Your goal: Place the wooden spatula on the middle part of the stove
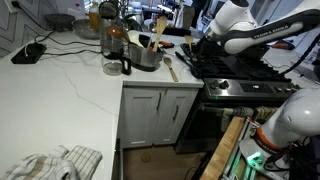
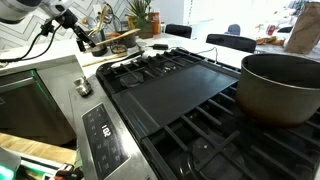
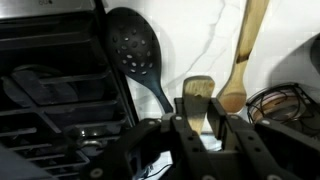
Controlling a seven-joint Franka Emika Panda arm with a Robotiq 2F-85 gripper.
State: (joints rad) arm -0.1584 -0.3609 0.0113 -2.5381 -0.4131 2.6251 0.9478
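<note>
Dark two-finger gripper (image 3: 205,125): jaws closed on spatula | pale flat wooden spatula (image 1: 170,68): lifted above white counter (image 1: 60,85) beside black-grated, steel-fronted stove (image 1: 235,68) | advice: keep jaws firmly closed while carrying

Daylight spreads over the white counter (image 1: 60,85) in an exterior view, leaving it pale and almost washed out. The floor (image 1: 150,160) below the cabinets (image 1: 160,110) sinks into shadow. In an exterior view the windows (image 2: 215,12) at the back are blown out to white. The black top of the stove (image 2: 170,95) takes a soft grey sheen, and the pot (image 2: 280,85) close to the lens looks soft and swollen. The wrist view is dim and grainy. There the gripper (image 3: 208,125) is a dark, blurred mass against the brighter counter behind it.
</note>
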